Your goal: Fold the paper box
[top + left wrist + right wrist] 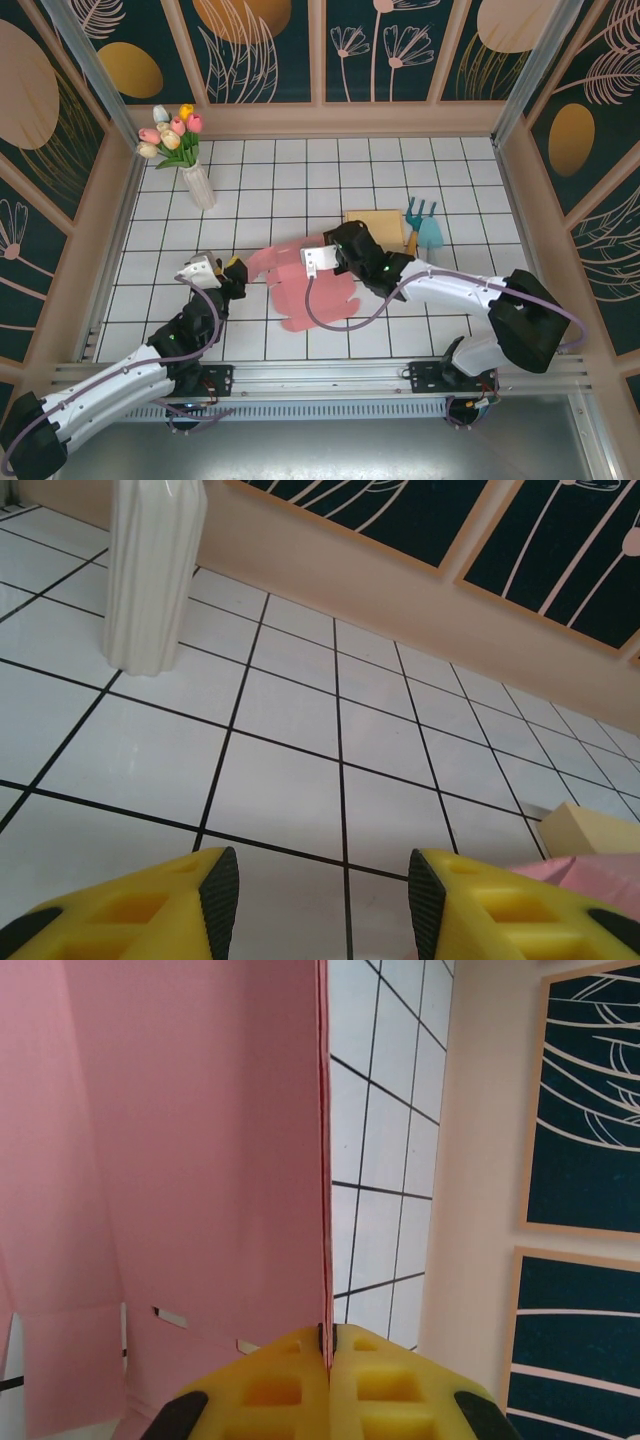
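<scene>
**Visitor:** Top external view, then. What sits on the white tiled table (270, 170), from left to right?

**Onlooker:** A white ribbed vase (199, 185) of tulips (170, 130) stands far left, at ten o'clock from the middle. Below it the left gripper (234, 272) hangs over bare tile, just beside the sheet's left edge. Its yellow fingers (205, 895) are parted, with nothing between them.

**Visitor:** And the paper box itself?

**Onlooker:** The pink paper box (310, 295) lies mid-table, mostly flat and unfolded, with scalloped flaps toward six o'clock. The left gripper is at its nine o'clock.

**Visitor:** The other arm?

**Onlooker:** It reaches in from four o'clock. In the right wrist view the right gripper (327, 1340) is clenched on the pink card, with one panel's thin edge pinched between its yellow fingers and rising straight up the frame.

**Visitor:** Anything further right?

**Onlooker:** A tan flat block (378, 222) at one o'clock from the sheet, partly behind the arm, and teal toy garden tools (425, 225) just beside it at its three o'clock.
</scene>
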